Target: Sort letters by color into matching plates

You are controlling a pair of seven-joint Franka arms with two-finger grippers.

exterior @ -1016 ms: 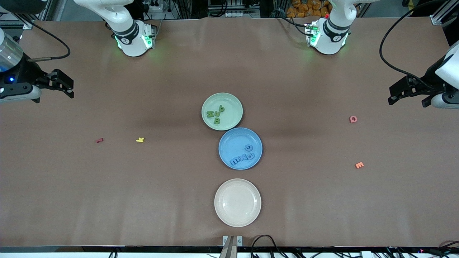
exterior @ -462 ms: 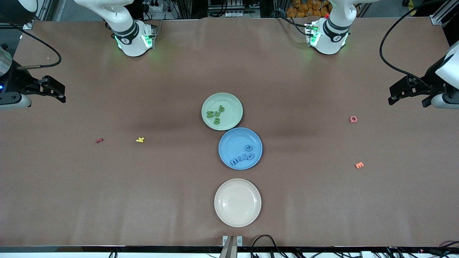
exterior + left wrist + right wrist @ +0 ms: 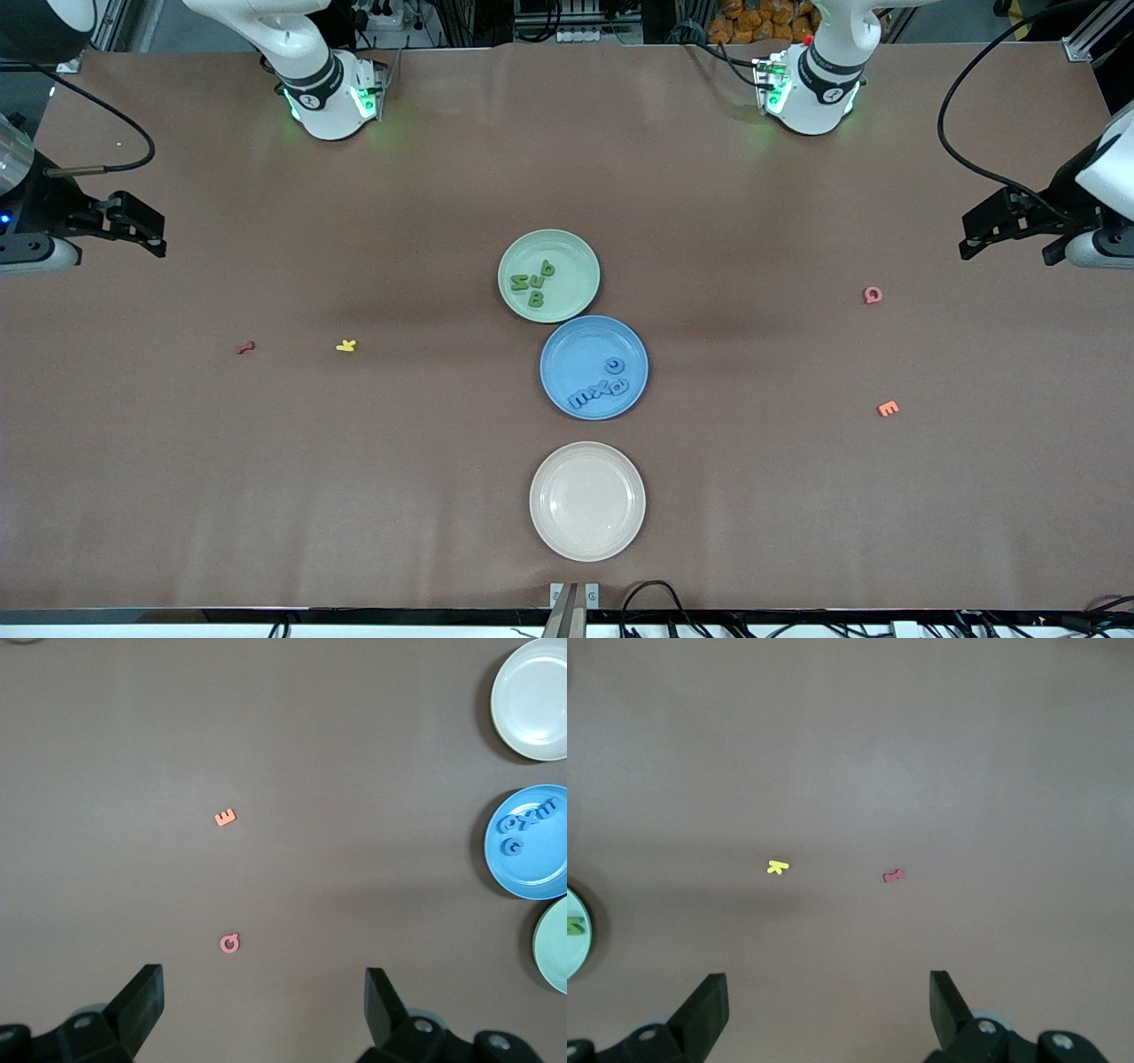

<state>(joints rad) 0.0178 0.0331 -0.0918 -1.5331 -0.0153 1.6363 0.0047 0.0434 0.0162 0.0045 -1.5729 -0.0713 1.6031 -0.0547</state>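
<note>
The pale green plate [image 3: 574, 264] lies mid-table with several dark green letters [image 3: 535, 283] in it. Touching it, nearer the front camera, the blue plate [image 3: 578, 347] holds several blue letters [image 3: 601, 387]. My right gripper [image 3: 158, 235] hangs open and empty over bare table at the right arm's end. My left gripper [image 3: 1005, 248] hangs open and empty at the left arm's end. In the left wrist view the gripper [image 3: 264, 999] is open, with the blue plate [image 3: 536, 870], its letters [image 3: 523, 822] and the green plate's rim [image 3: 554, 943] far off. The right wrist view shows open fingers [image 3: 709, 1003] and a sliver of the green plate [image 3: 574, 935].
A cream-white plate [image 3: 586, 501] sits empty nearest the front camera. A pink letter [image 3: 873, 295] and an orange letter [image 3: 887, 408] lie toward the left arm's end. A yellow letter [image 3: 345, 346] and a red letter [image 3: 245, 348] lie toward the right arm's end.
My right gripper has drawn back toward the right arm's end of the table, staying open. The left arm, the plates and the letters have not moved.
</note>
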